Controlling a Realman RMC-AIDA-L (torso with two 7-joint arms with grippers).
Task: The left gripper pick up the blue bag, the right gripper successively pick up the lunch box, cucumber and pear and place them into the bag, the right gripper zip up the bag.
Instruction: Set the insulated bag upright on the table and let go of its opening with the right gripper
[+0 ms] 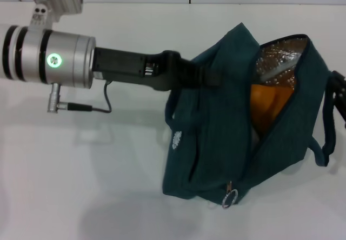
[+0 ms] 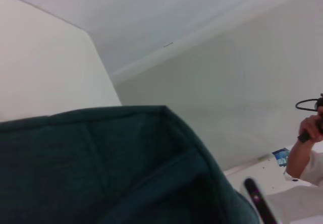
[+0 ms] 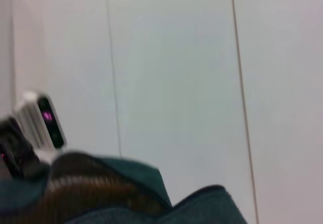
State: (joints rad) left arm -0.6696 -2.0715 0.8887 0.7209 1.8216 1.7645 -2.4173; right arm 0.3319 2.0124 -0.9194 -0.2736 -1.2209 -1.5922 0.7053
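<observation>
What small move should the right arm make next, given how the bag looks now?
Probably keep the right pincer's grip on the bag's far right edge and pull it open wider. The dark teal fabric bag gapes open, held by the left pincer at its handle, with something orange inside. Whether every item is packed can't be confirmed.

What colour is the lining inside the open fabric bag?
Shiny silver foil lining inside the dark teal fabric bag, best seen in the head view.
</observation>
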